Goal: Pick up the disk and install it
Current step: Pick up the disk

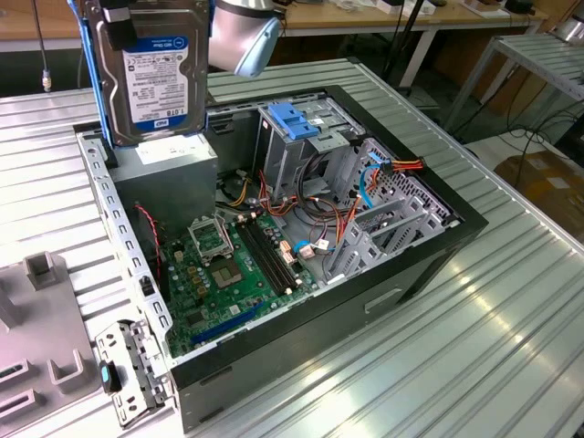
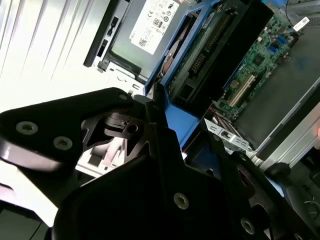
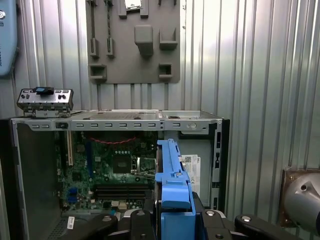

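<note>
Gripper (image 3: 172, 220): clamped on the disk (image 3: 171, 165) by its blue rails.
Location: disk on edge, aloft at 11 o'clock of the open case (image 1: 456, 219), exterior view.
Technique: square rails to drive cage (image 1: 274, 160); clear the cables (image 1: 338, 196).

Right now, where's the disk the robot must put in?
Find the open black computer case on the ribbed metal table. Above its corner at the exterior view's left, the claw holds a flat dark rectangular disk. Unlike the light-blue latch plate inside, it wears a white label and bright blue rails.
</note>
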### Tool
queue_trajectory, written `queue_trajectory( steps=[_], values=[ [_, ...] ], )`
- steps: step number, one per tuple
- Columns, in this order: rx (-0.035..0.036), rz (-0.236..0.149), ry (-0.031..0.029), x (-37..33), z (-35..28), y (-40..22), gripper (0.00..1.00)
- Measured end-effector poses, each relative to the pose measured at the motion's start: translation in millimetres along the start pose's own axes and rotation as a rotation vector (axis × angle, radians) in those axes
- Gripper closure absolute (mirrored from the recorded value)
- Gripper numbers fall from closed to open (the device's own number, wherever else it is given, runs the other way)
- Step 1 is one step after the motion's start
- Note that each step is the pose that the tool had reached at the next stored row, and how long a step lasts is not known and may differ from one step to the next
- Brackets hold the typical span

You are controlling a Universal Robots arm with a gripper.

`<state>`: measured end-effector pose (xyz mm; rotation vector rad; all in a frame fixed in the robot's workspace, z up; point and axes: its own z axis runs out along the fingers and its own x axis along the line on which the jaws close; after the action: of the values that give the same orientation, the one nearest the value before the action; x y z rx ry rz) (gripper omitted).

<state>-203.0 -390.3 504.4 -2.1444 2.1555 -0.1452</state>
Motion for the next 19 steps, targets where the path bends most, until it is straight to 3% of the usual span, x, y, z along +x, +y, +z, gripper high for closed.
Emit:
queue_trajectory(
  steps=[14, 19],
  values=[
    [0.0001, 0.000, -0.0001, 1.2, 5.9, -42.2, 0.63],
    [0.0000, 0.000, 0.0000, 1.3, 6.9, -50.7, 0.63]
  ],
)
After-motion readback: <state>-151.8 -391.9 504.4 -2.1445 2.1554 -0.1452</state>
